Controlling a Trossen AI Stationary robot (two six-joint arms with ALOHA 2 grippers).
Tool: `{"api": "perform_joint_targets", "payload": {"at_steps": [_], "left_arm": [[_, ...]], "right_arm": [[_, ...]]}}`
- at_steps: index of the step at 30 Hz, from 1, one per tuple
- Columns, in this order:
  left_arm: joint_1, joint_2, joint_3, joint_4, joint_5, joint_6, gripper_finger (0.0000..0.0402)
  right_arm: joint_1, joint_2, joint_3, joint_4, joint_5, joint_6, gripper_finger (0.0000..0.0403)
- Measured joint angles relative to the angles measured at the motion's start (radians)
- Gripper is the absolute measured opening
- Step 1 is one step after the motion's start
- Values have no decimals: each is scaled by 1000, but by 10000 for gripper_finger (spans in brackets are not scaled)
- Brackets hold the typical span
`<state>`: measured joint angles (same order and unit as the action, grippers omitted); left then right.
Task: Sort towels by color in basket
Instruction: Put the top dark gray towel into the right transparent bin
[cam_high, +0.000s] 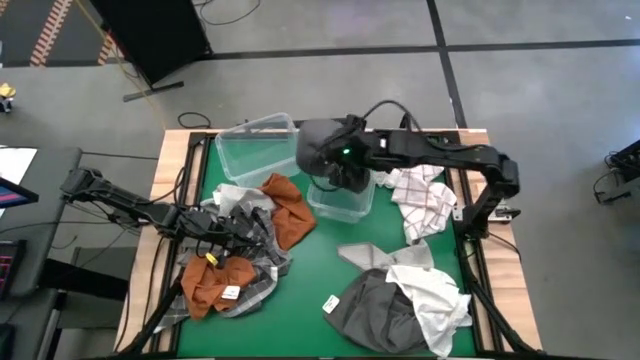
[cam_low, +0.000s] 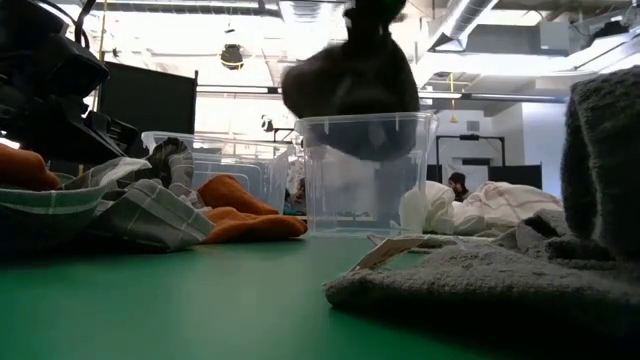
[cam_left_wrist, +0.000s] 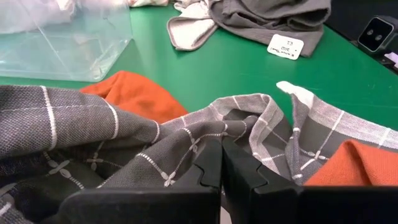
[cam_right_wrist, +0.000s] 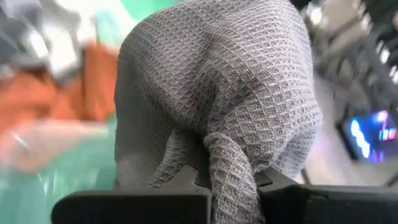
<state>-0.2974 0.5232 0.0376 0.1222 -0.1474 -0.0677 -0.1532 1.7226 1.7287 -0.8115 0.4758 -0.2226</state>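
Note:
My right gripper (cam_high: 343, 168) is shut on a dark grey waffle towel (cam_high: 320, 145), bunched over a clear tub (cam_high: 345, 200) at the table's middle. In the low view the towel (cam_low: 350, 80) hangs at the tub's (cam_low: 365, 190) rim. A second clear tub (cam_high: 255, 145) stands to its left. My left gripper (cam_high: 248, 228) lies shut on a grey checked towel (cam_left_wrist: 93, 130) in the left pile, beside rust orange towels (cam_high: 290, 212). A white red-checked towel (cam_high: 420, 200) lies at the right, and a grey and white heap (cam_high: 400, 300) at the near right. My left gripper's shut fingertips (cam_left_wrist: 211, 163) lie against a raised fold of the grey checked towel (cam_left_wrist: 186, 146), which rests on the pile; whether any cloth is caught between them does not show. My right gripper pinches a gathered fold of the dark grey towel (cam_right_wrist: 230, 165) between its two fingers, slanting down from the table's right. The towel is lifted clear of the table and bulges ahead of the fingers, several layers thick.
Another rust orange towel (cam_high: 212, 282) with a white tag lies at the near left. Bare green mat (cam_high: 320, 260) shows between the piles. The wooden table edge (cam_high: 175, 165) runs along the left; cables cross the left pile.

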Motion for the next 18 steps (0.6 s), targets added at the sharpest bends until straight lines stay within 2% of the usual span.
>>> {"api": "perform_joint_targets", "payload": {"at_steps": [5, 18], "left_arm": [[0, 0, 0, 0, 0, 0, 0], [0, 0, 0, 6, 0, -8, 0]], "right_arm": [[-6, 79, 0, -108, -14, 68, 43], [-7, 235, 0, -354, -167, 145, 46]]}}
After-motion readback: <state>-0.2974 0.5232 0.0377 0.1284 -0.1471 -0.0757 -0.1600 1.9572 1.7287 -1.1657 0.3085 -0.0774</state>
